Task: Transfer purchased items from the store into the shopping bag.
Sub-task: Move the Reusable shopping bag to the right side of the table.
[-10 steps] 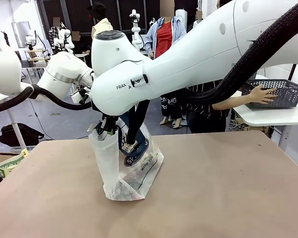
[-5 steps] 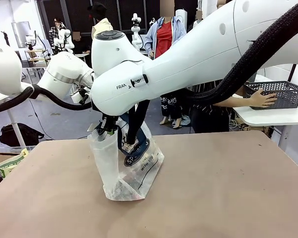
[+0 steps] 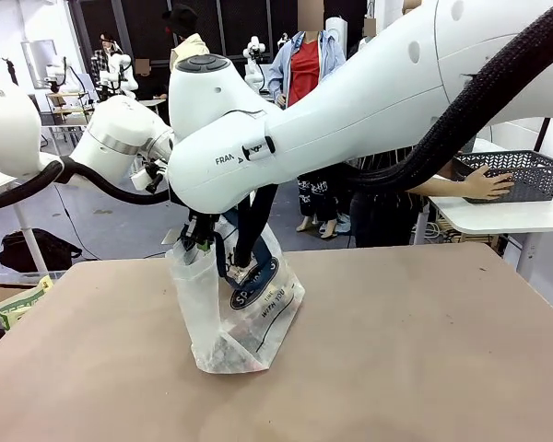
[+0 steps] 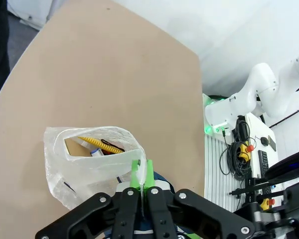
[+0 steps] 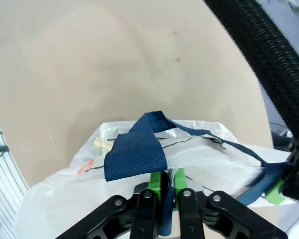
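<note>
The shopping bag (image 3: pixel 244 308), clear plastic with navy handles and an oval logo, stands upright on the brown table (image 3: pixel 424 350). My left gripper (image 3: pixel 199 244) is shut on the bag's right rim; in the left wrist view its green pads (image 4: pixel 141 173) pinch the plastic edge. My right gripper (image 3: pixel 240 270) reaches down at the bag's mouth, and in the right wrist view its pads (image 5: pixel 167 183) clamp a navy handle strap (image 5: pixel 135 150) with a narrow gap between them. Purchased items lie inside the bag: a yellow one (image 4: pixel 92 143) and a slim dark one (image 4: pixel 112 147).
A person stands at the far side with a hand (image 3: pixel 486 184) on a dark grey lattice basket (image 3: pixel 525 170), which sits on a white side table (image 3: pixel 507 216) at the right. My right arm's large white link crosses above the bag. Bare table lies to the bag's right.
My left gripper has closed onto the bag's rim and the bag's top has shifted slightly. The person's hand has slid a little along the basket.
</note>
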Tool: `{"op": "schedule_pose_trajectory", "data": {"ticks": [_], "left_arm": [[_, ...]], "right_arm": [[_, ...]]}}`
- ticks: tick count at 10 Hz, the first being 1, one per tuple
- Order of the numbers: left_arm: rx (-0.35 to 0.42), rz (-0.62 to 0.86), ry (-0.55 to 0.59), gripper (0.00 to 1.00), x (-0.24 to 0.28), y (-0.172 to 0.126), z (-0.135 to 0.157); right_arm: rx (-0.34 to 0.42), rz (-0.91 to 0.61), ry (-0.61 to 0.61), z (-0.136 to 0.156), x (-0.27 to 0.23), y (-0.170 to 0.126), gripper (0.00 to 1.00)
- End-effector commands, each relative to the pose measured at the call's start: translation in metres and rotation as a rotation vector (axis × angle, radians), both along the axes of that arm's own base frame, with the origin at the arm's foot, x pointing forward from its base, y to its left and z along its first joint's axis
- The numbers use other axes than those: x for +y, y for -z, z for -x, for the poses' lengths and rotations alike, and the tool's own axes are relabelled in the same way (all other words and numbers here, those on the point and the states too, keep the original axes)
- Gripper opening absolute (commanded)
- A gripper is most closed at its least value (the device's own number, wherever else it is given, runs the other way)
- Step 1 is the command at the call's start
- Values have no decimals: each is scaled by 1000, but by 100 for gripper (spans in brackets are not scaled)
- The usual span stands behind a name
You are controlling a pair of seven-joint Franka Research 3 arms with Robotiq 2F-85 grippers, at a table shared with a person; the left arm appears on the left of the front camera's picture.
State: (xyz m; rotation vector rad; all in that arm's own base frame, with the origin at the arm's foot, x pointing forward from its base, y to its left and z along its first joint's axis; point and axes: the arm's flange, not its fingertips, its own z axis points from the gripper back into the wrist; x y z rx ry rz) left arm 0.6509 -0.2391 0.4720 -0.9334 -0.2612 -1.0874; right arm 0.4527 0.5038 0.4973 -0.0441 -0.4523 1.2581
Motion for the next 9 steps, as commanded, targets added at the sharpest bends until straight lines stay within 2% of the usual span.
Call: {"op": "schedule_pose_trajectory", "data": {"ticks": [1,3,5,7,9], "left_arm": [[18,-5,36,0,-3,-4,-8],[16,-16,21,0,-4,-4,-8],[7,-23,27,0,-5,-5,-7],[-2,-20,27,0,-3,-5,-5],[-9,-18,34,0,-2,-5,-8]], "right_arm": [[-32,-25,47,12,-12,-9,59],[-43,-41,70,18,-24,-25,98],[-75,-40,140,27,-43,-46,100],[-132,-57,178,44,-80,-73,100],[-160,-87,289,47,-129,-89,100]]}}
